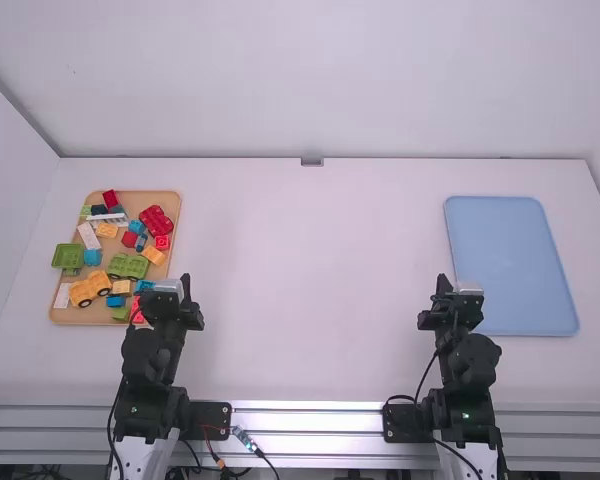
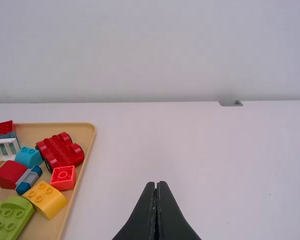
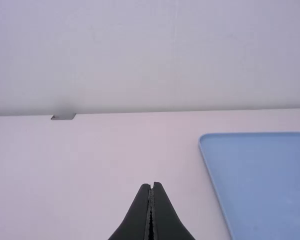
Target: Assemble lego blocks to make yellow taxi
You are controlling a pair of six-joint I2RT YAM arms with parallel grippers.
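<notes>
My left gripper is over the right edge of the wooden tray; in the left wrist view the left gripper is shut on nothing. On that tray lie a yellow-orange wheeled base, a green wheeled base, a red wheeled base and several loose blocks. The left wrist view shows the red wheeled base, a yellow curved block and a red block. My right gripper stands by the blue tray's left edge; the right gripper is shut with nothing held.
A blue tray lies at the table's right with no blocks on it. The white table stretches between the two trays. A wall rises behind the table's far edge, where a small grey bracket sits.
</notes>
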